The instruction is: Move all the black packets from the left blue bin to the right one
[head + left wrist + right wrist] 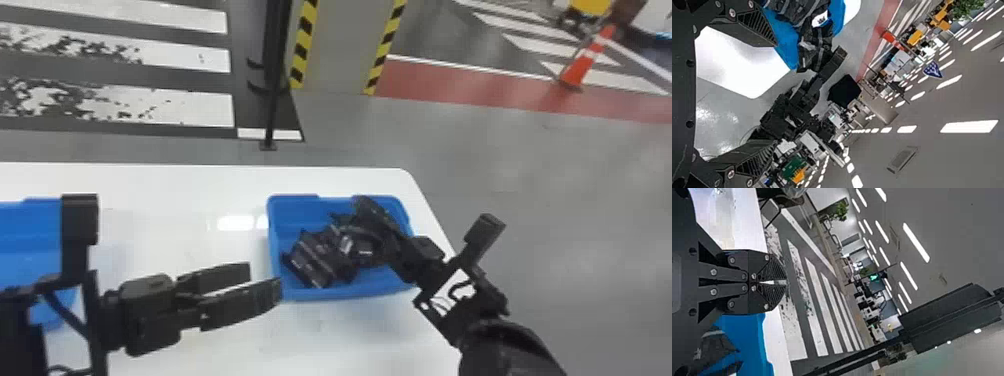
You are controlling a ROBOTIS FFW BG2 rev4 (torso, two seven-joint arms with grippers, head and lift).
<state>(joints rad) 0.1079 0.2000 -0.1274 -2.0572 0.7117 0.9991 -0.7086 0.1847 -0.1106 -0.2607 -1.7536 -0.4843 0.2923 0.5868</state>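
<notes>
The right blue bin [300, 293] holds several black packets [312, 257] in a heap, some with white labels. Over its right part is my right gripper [361, 202], fingers closed together; no packet is visible between the tips of the right gripper [785, 282] in its wrist view, where bin [752, 338] and a packet [718, 344] lie beside it. My left gripper [265, 281] is just left of this bin's near corner, fingers apart and empty. The left gripper [776, 94] is likewise open in its wrist view, with packets [815, 47] beyond. The left blue bin [30, 227] is partly hidden by my left arm.
The white table [175, 220] stretches between the bins, and its rounded right corner lies beyond the right bin. Past the table's far edge stand a black post [270, 100] and a striped yellow-black pillar base. An orange cone [582, 62] stands farther off at right.
</notes>
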